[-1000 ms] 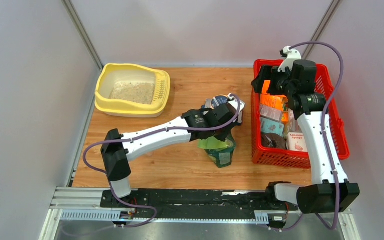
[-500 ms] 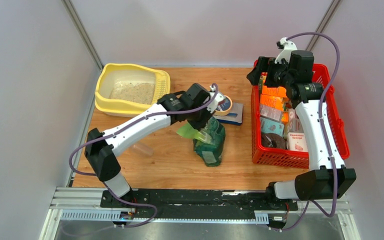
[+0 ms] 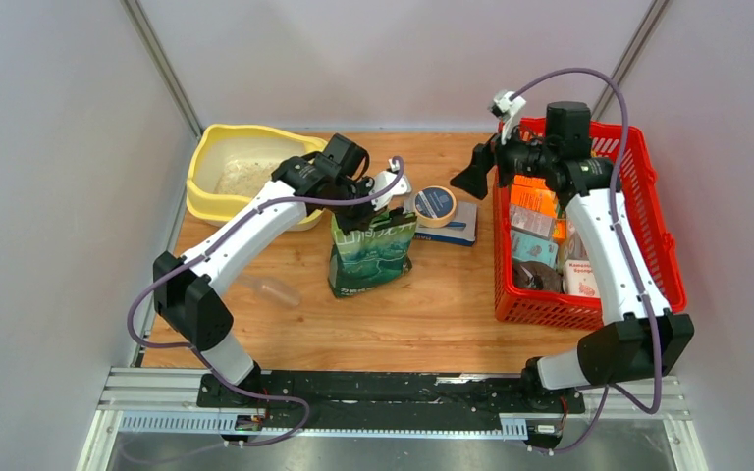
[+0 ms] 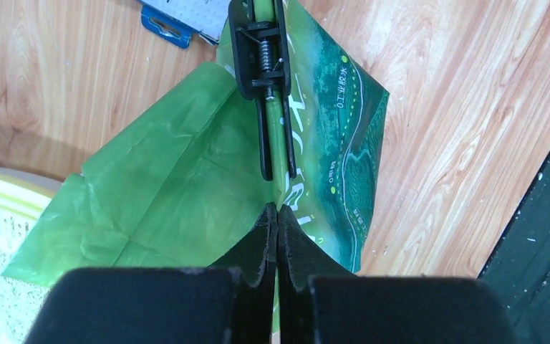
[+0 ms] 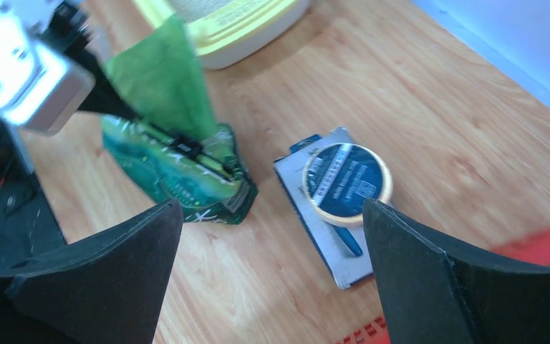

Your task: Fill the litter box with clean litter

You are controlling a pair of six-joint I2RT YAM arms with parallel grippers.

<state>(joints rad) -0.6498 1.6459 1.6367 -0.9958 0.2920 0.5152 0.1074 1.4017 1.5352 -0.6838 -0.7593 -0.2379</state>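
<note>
- The litter box (image 3: 198, 188) sits at the far left corner of the wooden surface (image 3: 452, 304). It is a pale yellow plastic tray with rounded corners and a wide raised rim. Fine beige granules (image 3: 241, 178) cover part of its bottom.
- A small clear plastic thing (image 3: 271, 289) lies on the surface in front of the tray. I cannot tell what it is.
- The left gripper (image 3: 366, 210) is closed narrow, and its black fingertips (image 4: 266, 228) pinch the thin green top flap of the pouch of clean litter (image 3: 371, 257).
- The pouch is soft, glossy and dark green with white characters. It stands on the surface just beside the tray's near right corner. A long black clip (image 4: 261, 72) with a spring lies across its upper part.
- A round roll of tape (image 3: 435, 205) lies on a flat blue-grey card (image 3: 464, 229), near the pouch on its right side.
- The right gripper (image 3: 473, 175) hangs above the surface near the card. Its jaws are wide apart and hold nothing.
- The red basket (image 3: 664, 250) with lattice walls stands at the right edge. It is crowded with cartons, and an orange carton (image 3: 536, 200) is near its far end.
</note>
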